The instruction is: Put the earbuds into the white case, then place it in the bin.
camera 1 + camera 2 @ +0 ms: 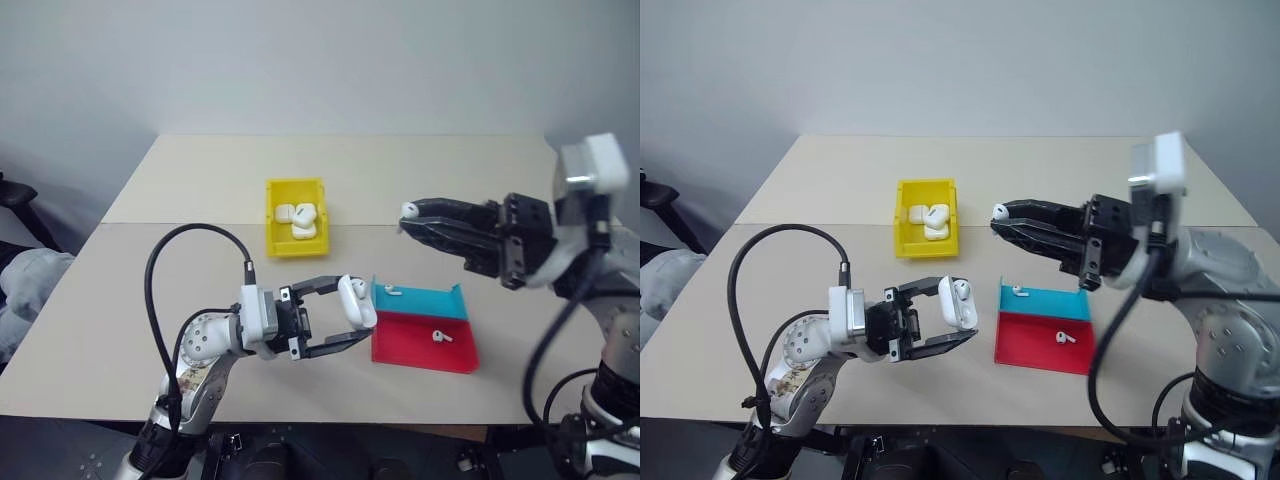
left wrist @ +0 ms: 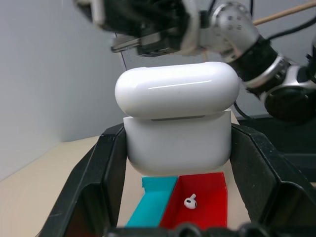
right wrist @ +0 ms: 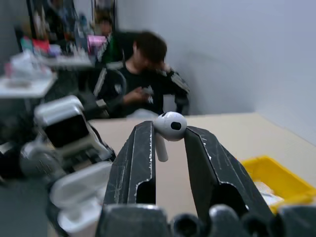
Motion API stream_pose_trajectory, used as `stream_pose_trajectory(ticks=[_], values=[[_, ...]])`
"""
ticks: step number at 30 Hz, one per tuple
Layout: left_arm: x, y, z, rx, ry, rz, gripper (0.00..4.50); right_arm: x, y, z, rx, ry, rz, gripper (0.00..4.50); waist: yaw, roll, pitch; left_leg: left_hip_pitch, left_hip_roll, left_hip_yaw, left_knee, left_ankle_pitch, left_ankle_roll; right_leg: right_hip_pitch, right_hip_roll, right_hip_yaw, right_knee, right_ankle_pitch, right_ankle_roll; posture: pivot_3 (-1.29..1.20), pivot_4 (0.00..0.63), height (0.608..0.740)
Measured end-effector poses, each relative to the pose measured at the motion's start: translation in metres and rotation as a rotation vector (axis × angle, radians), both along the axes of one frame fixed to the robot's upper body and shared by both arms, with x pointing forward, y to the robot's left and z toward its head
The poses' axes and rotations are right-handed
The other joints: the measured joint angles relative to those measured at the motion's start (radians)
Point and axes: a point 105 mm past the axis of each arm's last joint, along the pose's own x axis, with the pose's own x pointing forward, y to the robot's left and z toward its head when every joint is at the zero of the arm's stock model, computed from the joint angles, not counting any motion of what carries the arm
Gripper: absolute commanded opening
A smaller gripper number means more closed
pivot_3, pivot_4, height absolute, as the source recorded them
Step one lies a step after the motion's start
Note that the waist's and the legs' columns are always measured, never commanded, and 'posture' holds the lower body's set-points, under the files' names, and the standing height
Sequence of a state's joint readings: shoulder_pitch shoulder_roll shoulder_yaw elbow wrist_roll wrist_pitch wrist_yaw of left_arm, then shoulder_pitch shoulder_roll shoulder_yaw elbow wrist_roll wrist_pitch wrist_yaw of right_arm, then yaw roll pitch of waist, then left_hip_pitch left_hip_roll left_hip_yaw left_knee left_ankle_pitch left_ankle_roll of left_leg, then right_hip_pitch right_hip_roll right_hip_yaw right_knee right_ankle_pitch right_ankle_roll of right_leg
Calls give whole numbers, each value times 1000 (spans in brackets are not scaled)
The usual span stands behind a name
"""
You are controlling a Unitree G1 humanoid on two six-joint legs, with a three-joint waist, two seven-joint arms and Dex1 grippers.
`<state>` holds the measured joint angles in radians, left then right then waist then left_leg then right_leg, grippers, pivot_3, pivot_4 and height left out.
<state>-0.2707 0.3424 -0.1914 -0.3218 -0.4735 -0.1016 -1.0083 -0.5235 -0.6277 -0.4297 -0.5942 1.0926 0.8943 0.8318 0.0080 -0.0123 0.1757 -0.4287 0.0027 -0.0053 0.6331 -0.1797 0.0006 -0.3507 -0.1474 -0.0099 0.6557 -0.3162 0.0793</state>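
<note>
Left gripper (image 1: 352, 318) clasps the small glossy white case (image 1: 355, 301), lid flipped open, above the bench (image 1: 200, 180). Right gripper (image 3: 167, 129) pinches one tiny white stemmed earbud (image 3: 168, 129). Two more lie in the blue-and-red tray (image 1: 425, 352); the yellow plastic bin (image 1: 275, 215) holds cases.

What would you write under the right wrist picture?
Right gripper pinching one earbud between its black fingers, open white case waiting below.

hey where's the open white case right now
The white case, lid up, is clamped in the left hand, held above the table just left of the blue-and-red tray, in front of the yellow bin.
</note>
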Motion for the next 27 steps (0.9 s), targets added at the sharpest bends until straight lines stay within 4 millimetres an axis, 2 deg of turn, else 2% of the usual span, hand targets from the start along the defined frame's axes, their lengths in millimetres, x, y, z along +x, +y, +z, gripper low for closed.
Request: stream_pose_trajectory(ticks=[3, 8, 13, 27], values=[[3, -3, 1, -10, 13, -1, 2806, -13, -1, -2, 67, 61, 37, 971, -1, 0, 0, 0, 0, 0, 0, 0, 0, 0, 0, 0, 0, 0, 0, 0, 150, 740], [6, -7, 7, -32, 7, -5, 2806, -26, 5, -17, 60, 131, 83, 971, -7, 0, 0, 0, 0, 0, 0, 0, 0, 0, 0, 0, 0, 0, 0, 0, 150, 740], [7, -8, 8, -35, 5, -8, 2806, -24, 9, -35, 11, 167, 65, 971, -9, 0, 0, 0, 0, -1, 0, 0, 0, 0, 0, 0, 0, 0, 0, 0, 150, 740], [6, -9, 8, -38, 4, -14, 2806, -20, 15, -54, -60, 126, 40, 971, -8, 0, 0, 0, 0, -1, 0, 0, 0, 0, 0, 0, 0, 0, 0, 0, 150, 740]])
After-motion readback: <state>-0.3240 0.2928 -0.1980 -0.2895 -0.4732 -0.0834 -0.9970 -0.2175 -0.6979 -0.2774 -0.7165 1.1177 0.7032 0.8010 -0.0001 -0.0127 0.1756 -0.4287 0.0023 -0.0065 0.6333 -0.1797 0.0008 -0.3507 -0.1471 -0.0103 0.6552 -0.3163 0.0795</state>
